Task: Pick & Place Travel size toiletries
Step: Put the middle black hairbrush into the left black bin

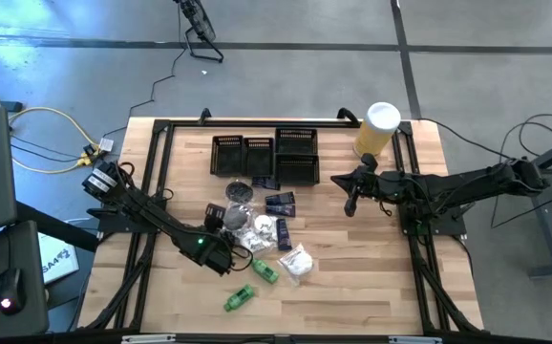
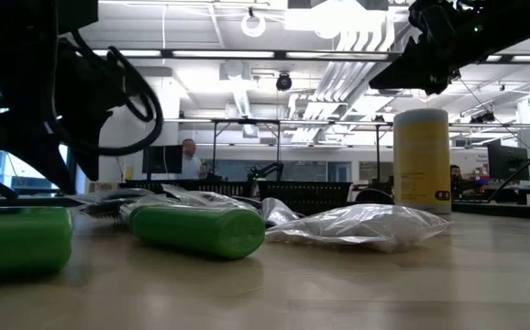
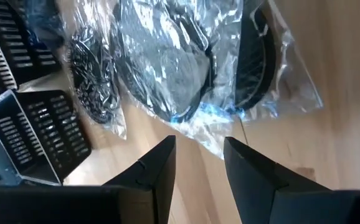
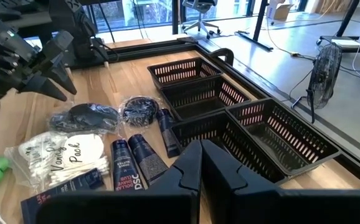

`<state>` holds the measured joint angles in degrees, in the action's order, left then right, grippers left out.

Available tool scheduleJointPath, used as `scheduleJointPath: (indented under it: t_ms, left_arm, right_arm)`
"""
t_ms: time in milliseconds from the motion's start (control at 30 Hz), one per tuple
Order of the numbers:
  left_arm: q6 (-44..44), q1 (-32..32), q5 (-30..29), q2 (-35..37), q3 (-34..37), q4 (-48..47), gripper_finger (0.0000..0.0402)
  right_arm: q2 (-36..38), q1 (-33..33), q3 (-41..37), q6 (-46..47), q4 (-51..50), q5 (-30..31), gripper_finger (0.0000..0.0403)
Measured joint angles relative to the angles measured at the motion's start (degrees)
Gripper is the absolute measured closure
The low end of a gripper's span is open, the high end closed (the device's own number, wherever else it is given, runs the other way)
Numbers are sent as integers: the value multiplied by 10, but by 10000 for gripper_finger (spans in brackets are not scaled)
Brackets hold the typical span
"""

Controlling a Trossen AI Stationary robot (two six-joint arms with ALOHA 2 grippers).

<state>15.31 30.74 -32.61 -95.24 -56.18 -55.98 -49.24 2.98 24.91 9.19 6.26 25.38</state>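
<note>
My left gripper [image 3: 198, 165] hovers with fingers apart, holding nothing, just over a clear bag of round black pieces [image 3: 167, 68] in the toiletries pile [image 1: 262, 229] at mid-table. My right gripper [image 4: 200, 163], fingers together and empty, waits near the black mesh trays [image 4: 255, 118].

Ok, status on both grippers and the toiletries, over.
Left gripper open, low over the bagged black pieces, nothing held. Right gripper shut, empty, waiting by the mesh trays. Nothing blocking.
</note>
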Motion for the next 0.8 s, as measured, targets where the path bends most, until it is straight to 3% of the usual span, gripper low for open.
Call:
scheduleJointPath:
  t_ms: [600,800]
  left_arm:
    - [0,0,26,2,1,16,273]
    - [17,0,16,2,41,56,273]
  right_arm:
    - [0,0,0,0,0,0,401]
    - [0,0,0,0,0,0,401]
